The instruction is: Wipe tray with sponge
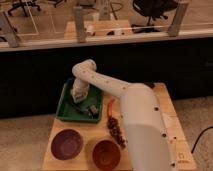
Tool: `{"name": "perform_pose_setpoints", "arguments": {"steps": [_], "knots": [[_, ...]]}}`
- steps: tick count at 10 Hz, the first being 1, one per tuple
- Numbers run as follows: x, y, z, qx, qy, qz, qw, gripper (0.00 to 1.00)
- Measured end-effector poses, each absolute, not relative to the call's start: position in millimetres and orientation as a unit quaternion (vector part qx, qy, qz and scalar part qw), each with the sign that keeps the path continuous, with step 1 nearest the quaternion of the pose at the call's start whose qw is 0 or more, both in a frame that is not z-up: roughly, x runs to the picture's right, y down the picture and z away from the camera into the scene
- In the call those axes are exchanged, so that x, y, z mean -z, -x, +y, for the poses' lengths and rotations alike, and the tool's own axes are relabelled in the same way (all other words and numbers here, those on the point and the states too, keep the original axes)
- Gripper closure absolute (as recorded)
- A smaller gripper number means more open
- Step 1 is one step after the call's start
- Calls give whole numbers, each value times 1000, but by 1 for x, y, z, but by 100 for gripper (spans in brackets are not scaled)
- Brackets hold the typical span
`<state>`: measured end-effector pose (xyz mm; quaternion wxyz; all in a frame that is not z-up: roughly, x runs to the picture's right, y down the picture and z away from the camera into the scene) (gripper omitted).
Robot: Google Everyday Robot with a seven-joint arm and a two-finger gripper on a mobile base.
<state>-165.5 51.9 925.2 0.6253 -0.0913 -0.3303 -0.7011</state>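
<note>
The green rectangular tray [64,114] sits at the back left of the wooden table. My white arm reaches over it from the right. My gripper [78,99] points down inside the tray, near its left middle. I cannot make out a sponge under it; the wrist hides that spot. A small dark and pale object [92,108] lies in the tray's right front part.
A purple bowl [66,144] and an orange-brown bowl [106,153] stand at the table's front. A pile of dark brown bits [116,130] and an orange strip [110,105] lie right of the tray. A dark wall and a glass partition stand behind the table.
</note>
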Motion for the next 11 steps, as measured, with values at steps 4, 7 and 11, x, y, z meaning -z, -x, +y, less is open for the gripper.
{"name": "perform_pose_setpoints", "arguments": {"steps": [4, 7, 11], "knots": [[-917, 123, 64, 683, 97, -327, 646, 100], [-911, 112, 63, 679, 102, -318, 653, 100], [-938, 103, 36, 672, 119, -296, 668, 100]]}}
